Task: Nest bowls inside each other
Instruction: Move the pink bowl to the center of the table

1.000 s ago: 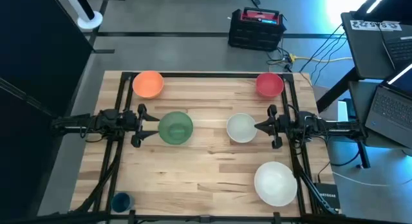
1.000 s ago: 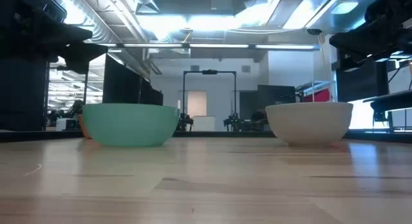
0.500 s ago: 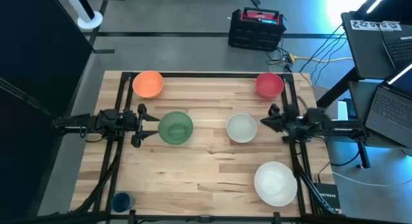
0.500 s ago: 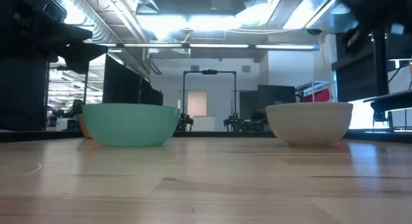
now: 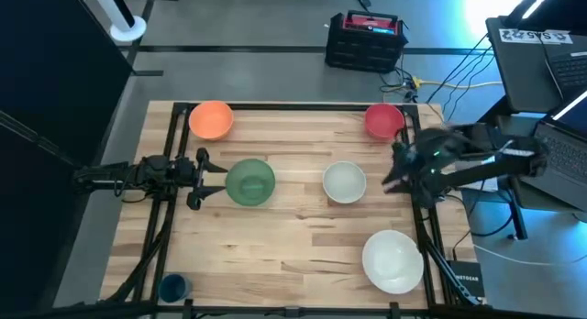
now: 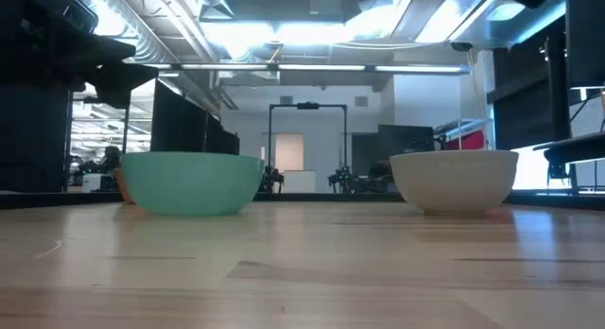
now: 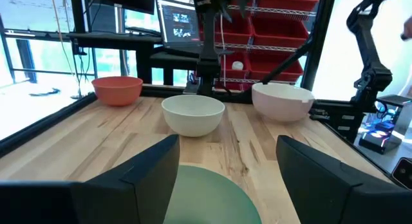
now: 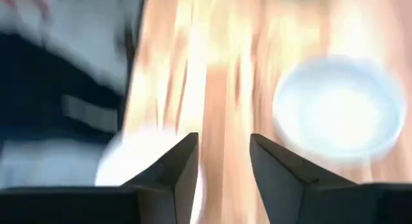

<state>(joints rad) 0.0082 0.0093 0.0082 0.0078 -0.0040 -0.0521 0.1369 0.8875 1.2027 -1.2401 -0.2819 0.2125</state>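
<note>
Five bowls are sitting apart on the wooden surface (image 5: pixel 293 236), none nested yet: orange bowl (image 5: pixel 211 119) at the far left corner, red bowl (image 5: pixel 383 120) at the far right, green bowl (image 5: pixel 249 182) and pale grey-white bowl (image 5: pixel 345 182) side by side across the middle, larger white bowl (image 5: pixel 393 260) near the right front edge. The spread is giving each arm a clear approach to its own side.

Left end effector (image 5: pixel 204 180) is waiting just beside the green bowl, well above its rim, fingers (image 7: pixel 138 179) standing wide apart with the bowl lying between them in the wrist view; nothing is clamped. Judgement: it is parked for a rim grasp on the green bowl.

Right end effector (image 5: pixel 396 177) is hanging above the right edge, between the red bowl and the larger white bowl, just beside the pale grey-white bowl. Its fingers (image 8: pixel 177 166) are showing a gap and holding nothing. The wrist view is looking down at the surface with a pale bowl (image 8: pixel 335 108) well ahead; which bowl, I cannot tell.

Judgement: task is at its opening step; the larger white bowl is the likely base for the stack.
</note>
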